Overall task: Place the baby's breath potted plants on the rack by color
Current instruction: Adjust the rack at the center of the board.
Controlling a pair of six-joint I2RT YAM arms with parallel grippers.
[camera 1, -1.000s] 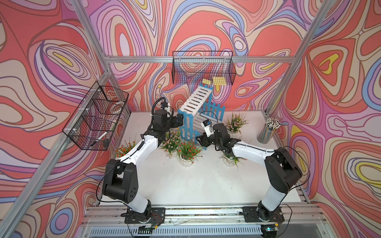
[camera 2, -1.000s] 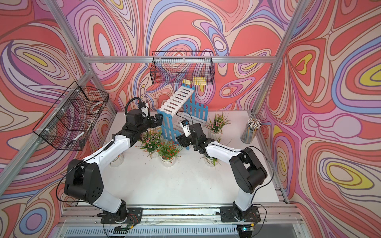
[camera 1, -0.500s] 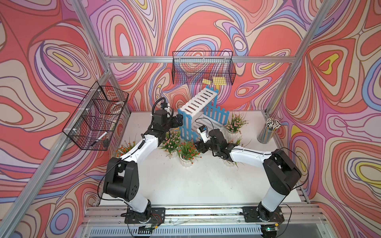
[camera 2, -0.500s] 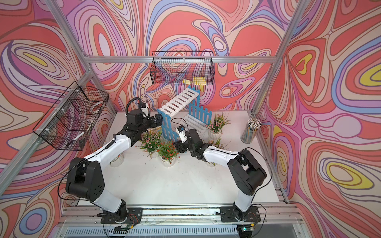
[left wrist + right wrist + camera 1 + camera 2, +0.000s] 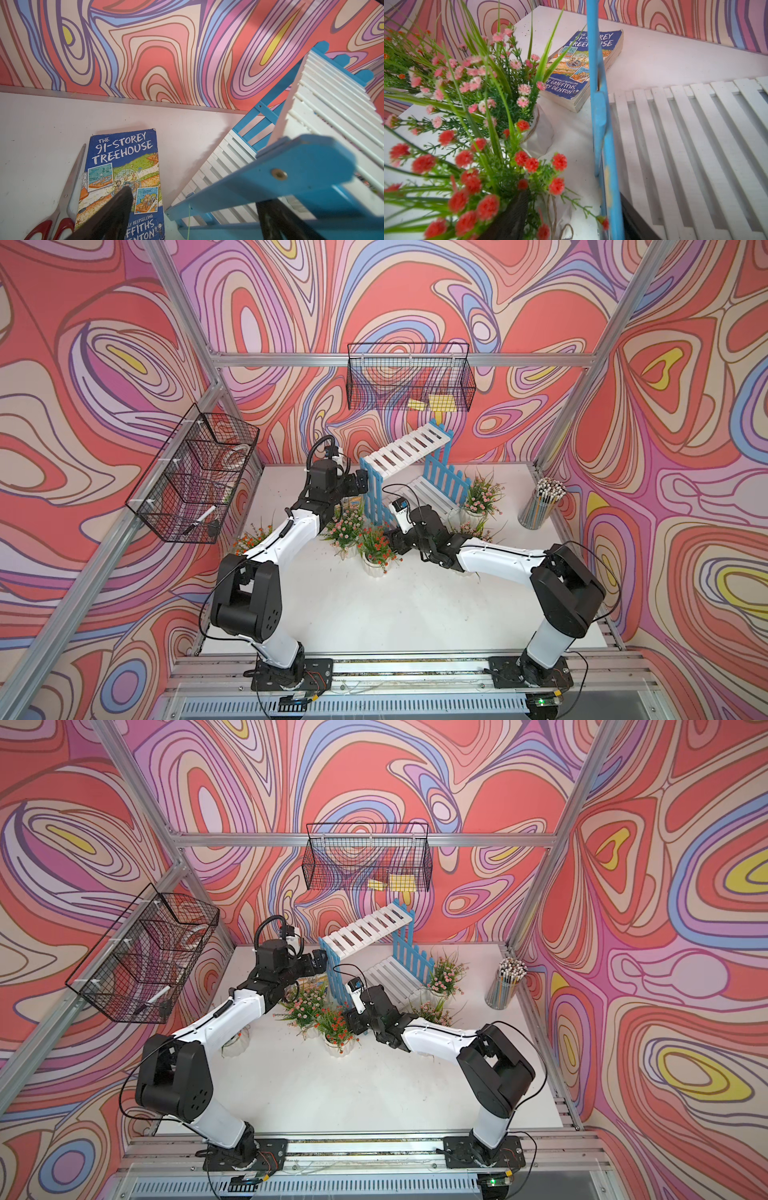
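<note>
No plant was on the rack (image 5: 409, 445) yet. It stood askew, white shelves level, so plants could sit there. Left hand (image 5: 362, 486) was spread around the top of the near blue side frame. Right hand (image 5: 390, 540) was partly closed low on that frame, seemingly pinching it.

All five were on the tabletop (image 5: 415, 614):
- pink plant (image 5: 482, 497) beside the rack
- second pink plant (image 5: 471, 529) near it
- third pink plant (image 5: 344, 526) touching an orange-red plant (image 5: 376, 549)
- another orange-red plant (image 5: 249, 537) under the left arm

Likely left: straighten the rack, then place all five by color.
</note>
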